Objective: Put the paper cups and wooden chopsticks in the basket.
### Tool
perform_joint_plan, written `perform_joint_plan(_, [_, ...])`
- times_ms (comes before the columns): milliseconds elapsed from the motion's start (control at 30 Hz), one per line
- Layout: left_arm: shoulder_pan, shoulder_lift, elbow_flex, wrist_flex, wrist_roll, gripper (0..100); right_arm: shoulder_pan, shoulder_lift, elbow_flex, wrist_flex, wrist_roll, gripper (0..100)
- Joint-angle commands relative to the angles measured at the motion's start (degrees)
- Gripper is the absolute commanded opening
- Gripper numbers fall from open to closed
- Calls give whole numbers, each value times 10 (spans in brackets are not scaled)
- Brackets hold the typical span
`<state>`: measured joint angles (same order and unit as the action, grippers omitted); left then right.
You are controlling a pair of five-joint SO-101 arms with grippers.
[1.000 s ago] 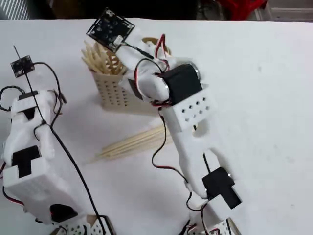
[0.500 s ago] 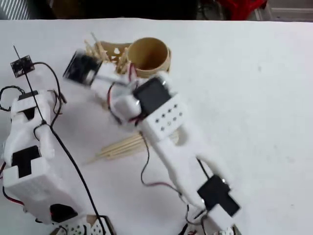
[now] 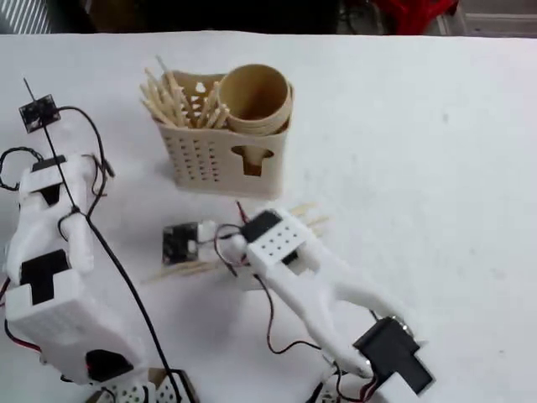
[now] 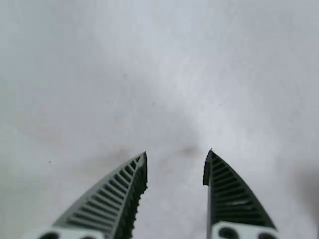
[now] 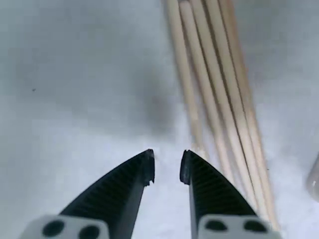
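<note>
Because my right hand is parted by only a narrow slit and has nothing in it, the first risk I see is closing on air. The loose chopsticks lie flat on the tabletop just beside my fingertips, not between them. If I shut from here I'd judge I would miss them, or pinch one stick and nudge the others apart. They are round and lie side by side, so a sideways shove from a finger could roll or fan them out and make a clean grasp harder. With the gap this small I doubt I could straddle the whole bundle, and I would need to spread wider before coming down over it.

My tips seem to be near one end of the sticks. Gripped there, they would likely droop and swing, and a long end could catch the rim of the basket. The basket stands nearby, holding the paper cups and a sheaf of upright chopsticks, so little room is left, and a clumsy drop could bounce out or tip the basket.

My left hand hangs moderately open over bare tabletop, holding nothing.
</note>
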<state>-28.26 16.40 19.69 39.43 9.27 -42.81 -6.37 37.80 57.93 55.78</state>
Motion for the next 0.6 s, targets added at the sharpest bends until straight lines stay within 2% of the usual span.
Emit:
perform_joint_plan(0, [15, -2, -4, -11, -5, 203, 15, 0, 57, -99, 29, 101])
perform_joint_plan(300, [15, -2, -4, -11, -5, 203, 15, -1, 69, -124, 17, 101])
perform_joint_plan(567, [15, -2, -4, -11, -5, 203, 2, -94, 116, -141, 12, 101])
